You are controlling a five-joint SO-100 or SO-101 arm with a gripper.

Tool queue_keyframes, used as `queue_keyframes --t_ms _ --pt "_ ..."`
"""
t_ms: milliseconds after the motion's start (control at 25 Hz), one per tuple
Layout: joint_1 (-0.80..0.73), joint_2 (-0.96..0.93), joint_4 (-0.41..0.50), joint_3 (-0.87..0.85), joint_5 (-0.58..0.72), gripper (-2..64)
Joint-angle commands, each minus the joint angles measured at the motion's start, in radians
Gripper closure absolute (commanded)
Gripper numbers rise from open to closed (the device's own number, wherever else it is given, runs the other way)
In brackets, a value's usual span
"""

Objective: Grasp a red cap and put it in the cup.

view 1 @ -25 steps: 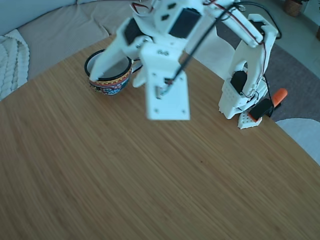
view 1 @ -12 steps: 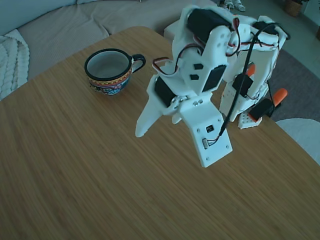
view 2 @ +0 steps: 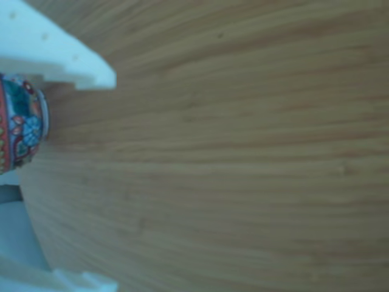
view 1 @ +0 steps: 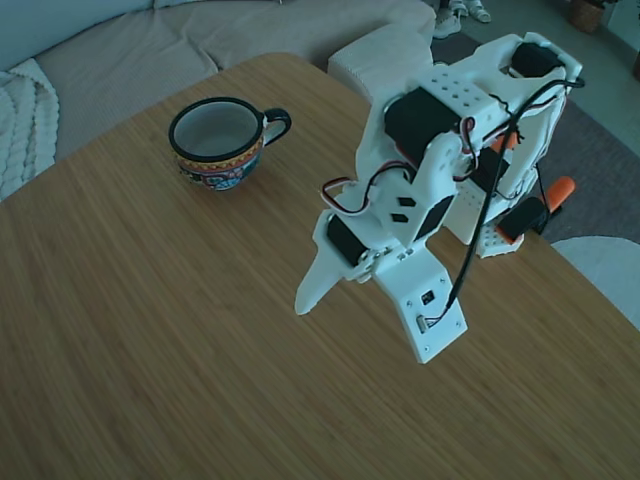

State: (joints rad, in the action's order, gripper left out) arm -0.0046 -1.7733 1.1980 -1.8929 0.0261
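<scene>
White printed arm (view 1: 430, 190), black servos, black cable

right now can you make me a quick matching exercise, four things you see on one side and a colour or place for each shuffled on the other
Things:
1. cup
2. gripper
3. table
4. orange clamp handle

Descriptions:
A. light wood grain, bare across the front of the fixed view
B. white, pointing down over the table, well to the right of the mug in the fixed view
C. black rim and handle, colourful patterned band outside
D. at the table's right edge, beside the arm's base

Pairs: 1-C, 2-B, 3-A, 4-D
</scene>
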Motion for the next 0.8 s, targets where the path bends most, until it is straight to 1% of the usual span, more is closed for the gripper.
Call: queue_keyframes --t_ms 0,120,200,360,600,760 --pt "0.006 -0.077 -0.067 -0.067 -0.005 21.8" --pt "0.009 -0.104 -0.156 -0.164 -0.005 21.8" --pt "0.006 -0.127 -0.192 -0.213 -0.006 21.8" --pt "0.009 -0.178 -0.219 -0.29 -0.006 21.8" --pt "0.006 -0.25 -0.313 -0.422 -0.003 21.8" --pt "0.009 -0.29 -0.316 -0.465 0.0 21.8"
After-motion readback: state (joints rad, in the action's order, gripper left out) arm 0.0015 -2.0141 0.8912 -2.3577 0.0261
